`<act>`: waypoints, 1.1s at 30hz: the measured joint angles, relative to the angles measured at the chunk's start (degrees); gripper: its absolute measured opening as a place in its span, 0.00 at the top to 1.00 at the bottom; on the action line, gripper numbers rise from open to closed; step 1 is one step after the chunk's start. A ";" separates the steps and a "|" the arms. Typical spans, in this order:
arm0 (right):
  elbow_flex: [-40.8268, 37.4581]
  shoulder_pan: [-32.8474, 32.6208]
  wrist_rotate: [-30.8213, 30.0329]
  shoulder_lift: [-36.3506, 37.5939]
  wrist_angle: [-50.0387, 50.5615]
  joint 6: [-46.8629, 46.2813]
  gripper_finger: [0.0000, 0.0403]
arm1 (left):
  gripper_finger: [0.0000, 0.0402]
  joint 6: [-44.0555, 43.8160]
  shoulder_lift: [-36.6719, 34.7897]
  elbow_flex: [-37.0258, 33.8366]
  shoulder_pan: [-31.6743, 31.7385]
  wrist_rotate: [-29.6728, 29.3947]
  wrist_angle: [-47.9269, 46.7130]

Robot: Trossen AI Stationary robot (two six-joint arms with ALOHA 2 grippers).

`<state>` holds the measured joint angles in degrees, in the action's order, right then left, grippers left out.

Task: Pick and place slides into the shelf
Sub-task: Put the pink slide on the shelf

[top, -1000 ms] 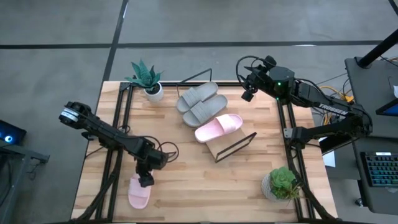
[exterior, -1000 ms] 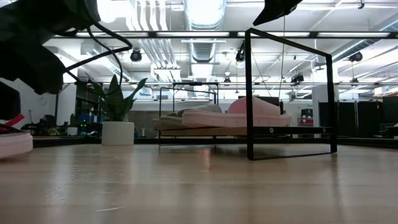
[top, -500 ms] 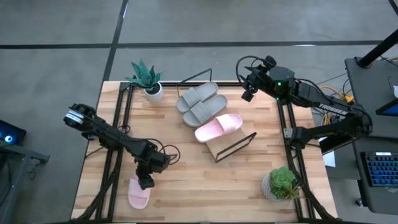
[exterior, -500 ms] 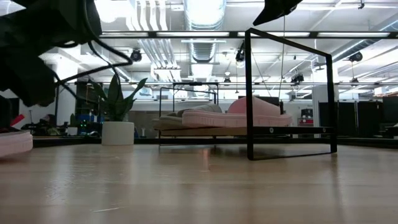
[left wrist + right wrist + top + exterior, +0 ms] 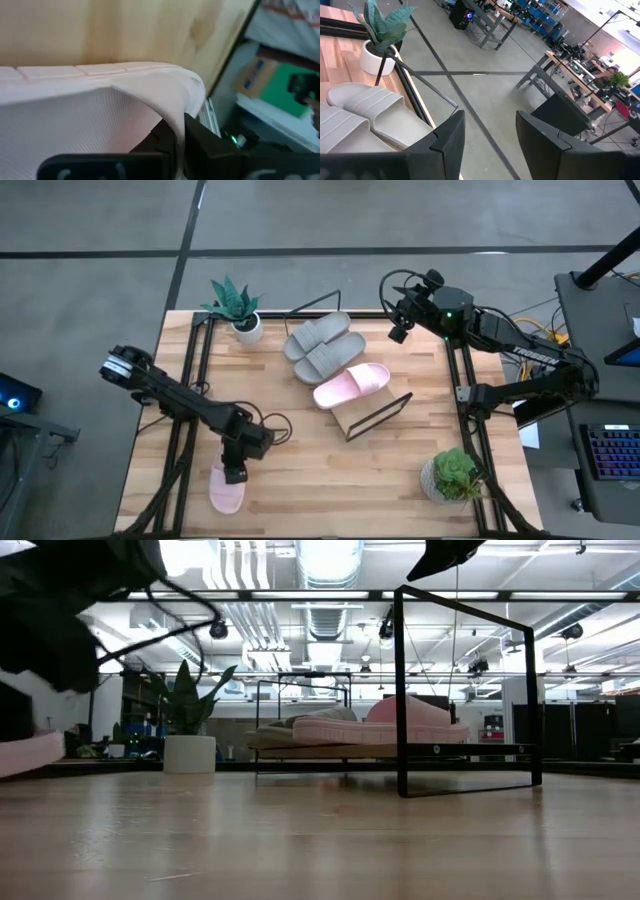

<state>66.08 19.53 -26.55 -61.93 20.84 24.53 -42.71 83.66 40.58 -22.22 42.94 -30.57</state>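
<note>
A pale pink slide (image 5: 224, 494) lies near the table's near left corner, with my left gripper (image 5: 236, 474) shut on its strap from above. In the low view its end (image 5: 28, 752) shows tilted, raised off the wood. The slanted shelf (image 5: 350, 418) stands mid-table on its black wire frame and carries two grey slides (image 5: 322, 346) and another pink slide (image 5: 351, 385). My right gripper (image 5: 400, 332) hangs open above the far right of the table, beyond the shelf, with nothing between its fingers. My left gripper pinches the edge of the pink slide's wide strap (image 5: 172, 117) between its two fingers (image 5: 162, 137). The fingers come from above, pointing down. The slide's end seen in the low view is tilted up off the table; whether the rest is clear, I cannot tell.
A potted plant in a white pot (image 5: 240, 310) stands at the far left corner and another plant (image 5: 455, 475) at the near right corner. Black arm rails (image 5: 190, 380) run along both table sides. Bare wood lies between the shelf and the near edge.
My left gripper has shut on the pink slide's strap after standing open over it. In the low view the slide, which lay flat on the table, is now tilted with its visible end raised.
</note>
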 joint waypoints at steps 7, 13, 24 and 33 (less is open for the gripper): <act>0.00 0.00 0.01 0.00 0.00 -0.10 0.59 | 1.00 2.28 -7.84 1.66 1.15 -20.82 -0.12; 0.00 0.00 0.02 0.00 -0.02 -0.32 0.59 | 1.00 3.32 -16.30 2.25 1.17 -41.44 0.11; 0.00 -0.01 1.38 0.00 -0.04 -2.06 0.59 | 1.00 16.62 -26.69 2.23 1.12 -69.12 6.29; 0.00 -0.17 32.44 -0.51 -3.02 -3.27 0.59 | 1.00 53.60 -26.19 2.17 1.12 -87.81 36.86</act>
<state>66.08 19.35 5.89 -62.44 17.82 21.26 10.89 57.47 42.75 -21.10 -44.87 6.29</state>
